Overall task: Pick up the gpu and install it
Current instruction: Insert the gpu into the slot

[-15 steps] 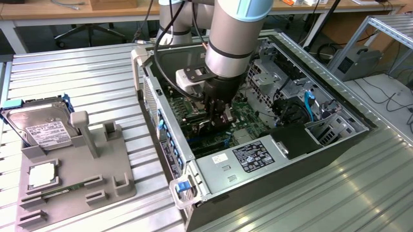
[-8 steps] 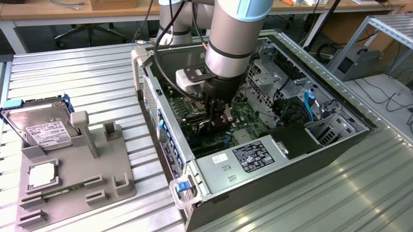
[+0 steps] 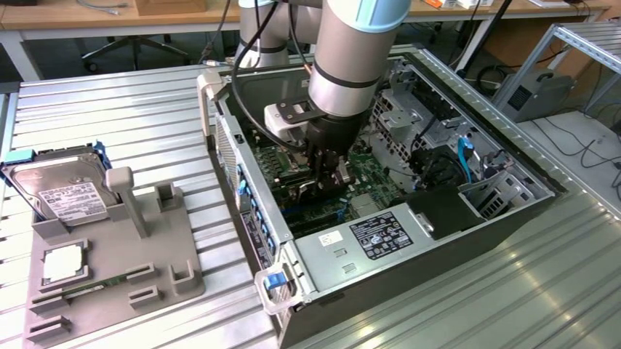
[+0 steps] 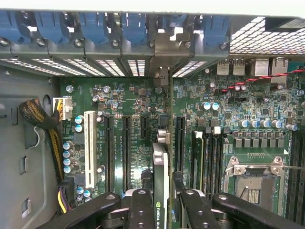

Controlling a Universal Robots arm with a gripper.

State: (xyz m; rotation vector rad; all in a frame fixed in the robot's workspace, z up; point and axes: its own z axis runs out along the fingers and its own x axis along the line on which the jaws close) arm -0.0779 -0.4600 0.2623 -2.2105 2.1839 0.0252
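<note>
Wrist view looks straight down onto the green motherboard (image 4: 133,143) inside the computer case (image 3: 427,240), and the gpu (image 4: 162,186) stands on edge in the middle of it, held between the jaws (image 4: 162,210) — one black finger pressed to each flat face, closed onto the card with no gap showing on either side. The card's dark face carries a small green logo with white NVIDIA lettering between the fingers (image 4: 141,210). Its thin edge runs forward from the jaws toward the rear wall of the case, where its metal end bracket (image 4: 162,78) lines up with the row of blue slot clips (image 4: 128,24). The card sits between two long black expansion slots (image 4: 126,152), close over the board; whether it is fully seated cannot be told. Exterior view shows the arm (image 3: 345,65) reaching down into the open case on the ribbed metal worktop (image 3: 126,131), the jaws low among the boards. Toward the exterior view's left, well apart from the case, a grey fixture (image 3: 116,269) holds a silver hard drive (image 3: 63,189) and a slim green memory stick (image 3: 92,285).
</note>
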